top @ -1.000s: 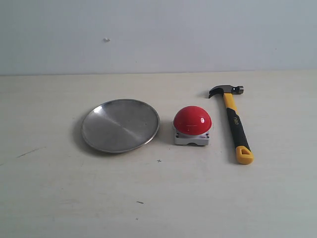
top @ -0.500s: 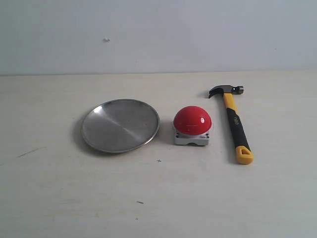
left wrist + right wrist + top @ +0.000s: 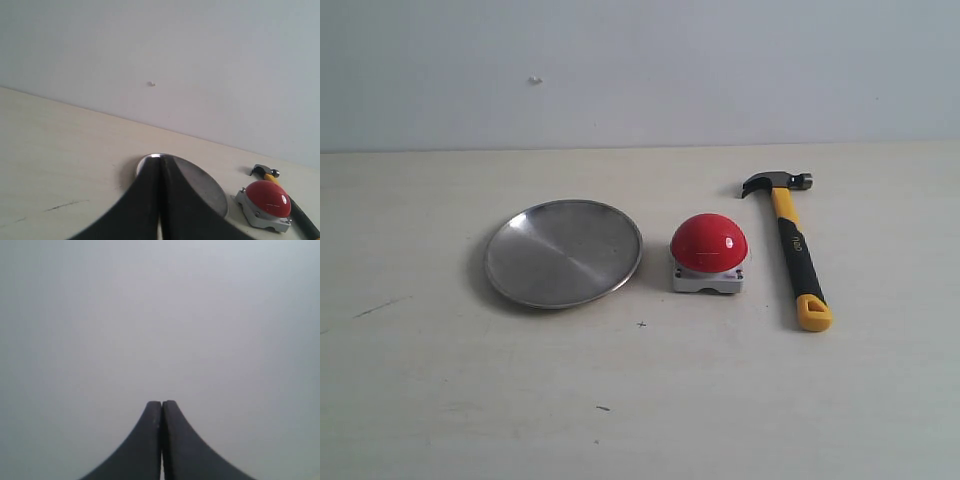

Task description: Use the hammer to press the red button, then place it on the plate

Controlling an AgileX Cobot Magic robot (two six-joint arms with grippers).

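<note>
Nothing has moved since the earlier frames: the hammer (image 3: 790,245), the red button (image 3: 708,243) and the plate (image 3: 563,252) lie exactly where they were, and neither arm has entered the exterior view. The three sit in a row on the pale table (image 3: 640,400), the plate at the left, the button in the middle just beside the plate's rim, and the hammer at the right, near the button but apart from it. The hammer lies flat with its dark head toward the back wall and its yellow looped end toward the front. That leaves the black sleeved handle bare along its whole length, probably the easiest place to grasp. The left gripper (image 3: 160,165) has its fingers pressed together on nothing; its camera looks across the plate toward the button and the hammer head. The right gripper (image 3: 161,407) also has its fingers together and empty, and sees only blank wall. The task has not begun. The right arm looks best placed for the hammer, with open table on the handle's right side and in front. The gap between handle and button is tighter, so fingers should straddle with care.
</note>
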